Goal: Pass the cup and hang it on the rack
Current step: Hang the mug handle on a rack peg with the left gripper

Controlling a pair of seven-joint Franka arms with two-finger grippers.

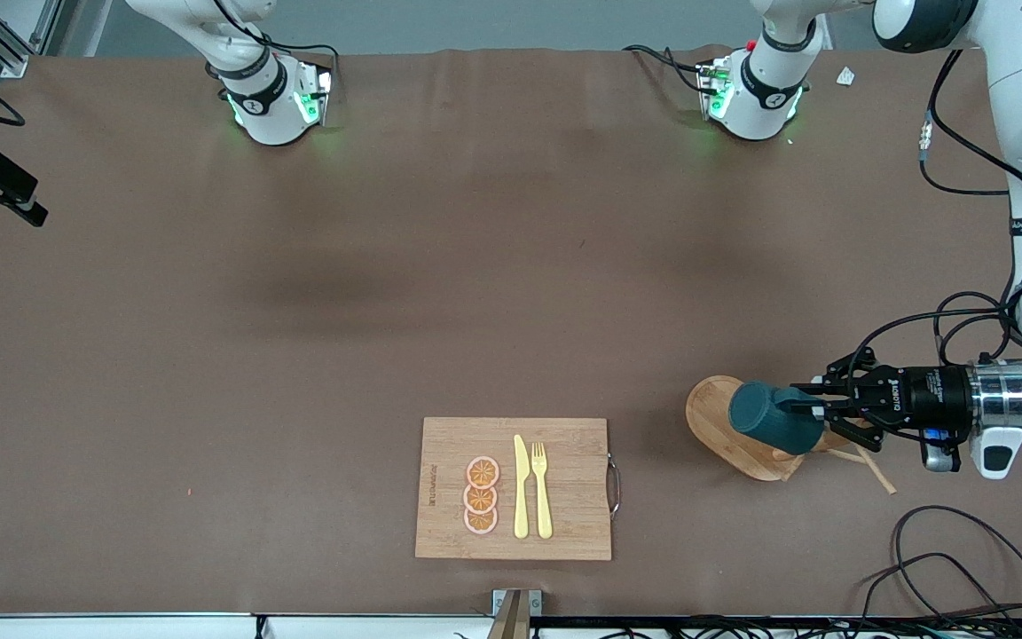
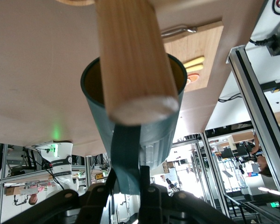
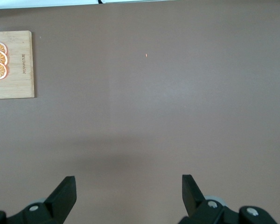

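Observation:
The dark teal cup point(image 1: 773, 419) is held on its side over the wooden rack's oval base point(image 1: 711, 410), toward the left arm's end of the table. My left gripper point(image 1: 817, 410) is shut on the cup's handle. In the left wrist view, my left gripper point(image 2: 127, 176) pinches the teal handle point(image 2: 126, 154), and the rack's thick post point(image 2: 130, 56) crosses in front of the cup's point(image 2: 156, 135) mustard-yellow mouth. Thin pegs point(image 1: 875, 470) stick out under the gripper. My right gripper point(image 3: 128, 184) is open and empty over bare table; its fingers show at the far left edge of the front view.
A bamboo cutting board point(image 1: 564, 461) with three orange slices point(image 1: 481, 497), a yellow knife point(image 1: 521, 488) and a fork point(image 1: 542, 488) lies near the front edge. It also shows in the right wrist view point(image 3: 18, 70). Loose cables point(image 1: 946, 550) lie near the left arm's end.

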